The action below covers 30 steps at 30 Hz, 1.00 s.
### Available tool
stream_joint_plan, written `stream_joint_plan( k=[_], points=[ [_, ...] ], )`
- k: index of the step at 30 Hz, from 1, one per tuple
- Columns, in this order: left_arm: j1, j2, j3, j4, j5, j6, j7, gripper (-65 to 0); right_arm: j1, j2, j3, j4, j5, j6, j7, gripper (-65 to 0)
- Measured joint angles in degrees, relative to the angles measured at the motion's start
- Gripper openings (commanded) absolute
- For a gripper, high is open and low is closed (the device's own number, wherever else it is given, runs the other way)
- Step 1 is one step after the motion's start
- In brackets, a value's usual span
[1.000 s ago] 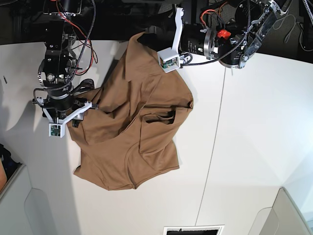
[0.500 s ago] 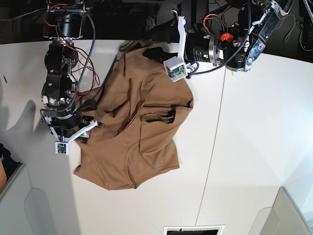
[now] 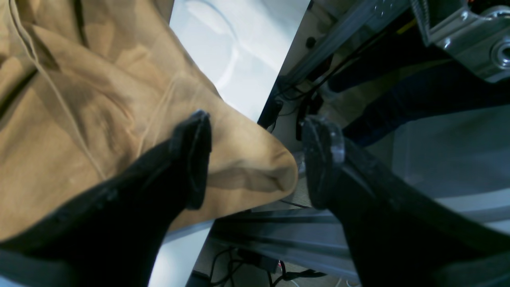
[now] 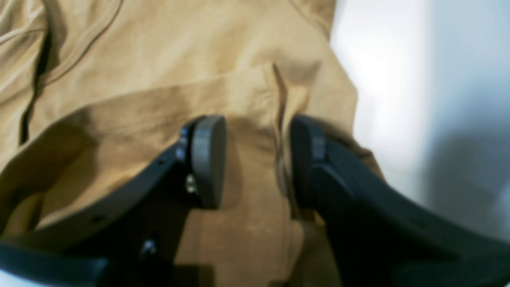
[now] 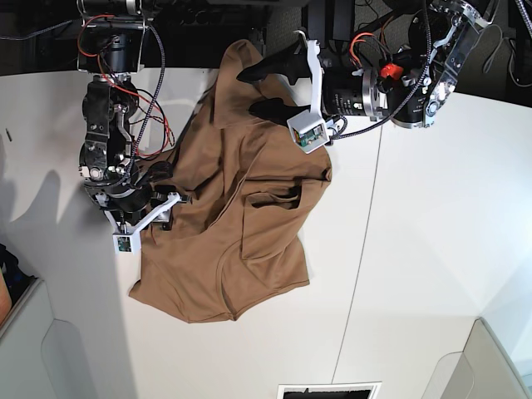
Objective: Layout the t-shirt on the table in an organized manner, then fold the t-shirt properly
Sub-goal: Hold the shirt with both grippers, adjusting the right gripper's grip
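T-shirt: the tan-brown t-shirt (image 5: pixel 237 216) lies crumpled on the white table (image 5: pixel 432 249), toward the side nearer the arms; it is not laid out flat, and folds and creases run across its middle.
Far end: one rounded end of the cloth reaches the table's back edge, and in the left wrist view a bulge of it (image 3: pixel 255 167) hangs just past that edge.
Near end: the lower hem curves across the table, well apart from the front edge.
Left tool: the left tool (image 3: pixel 255 159) sits at that back-edge bulge with its fingers spread wide. One finger (image 3: pixel 195 155) lies over the cloth and the other (image 3: pixel 320 159) stands off the table beside the bulge, which lies in the gap between them; nothing looks pinched.
Right tool: the right tool (image 4: pixel 255 159) is over the shirt's side edge, fingers apart. A raised ridge of cloth (image 4: pixel 281 131) runs up between them; the view is blurred, and I cannot tell whether the pads press it.
Table: a thin dark seam (image 5: pixel 366 249) crosses it beside the shirt.
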Motion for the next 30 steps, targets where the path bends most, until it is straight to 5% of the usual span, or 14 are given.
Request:
stream_joint_plan(
  k=[24,30],
  points=[
    [-0.8,0.0,0.0,0.0,0.0,0.0,-0.8,-26.0,0.0,-2.8,0.0,2.8,0.2,2.1,-2.4,-38.7],
    [-0.8,0.0,0.0,0.0,0.0,0.0,-0.9,-26.0,-0.2,-2.8,0.0,2.8,0.2,2.1,-3.4,-54.3]
  ],
)
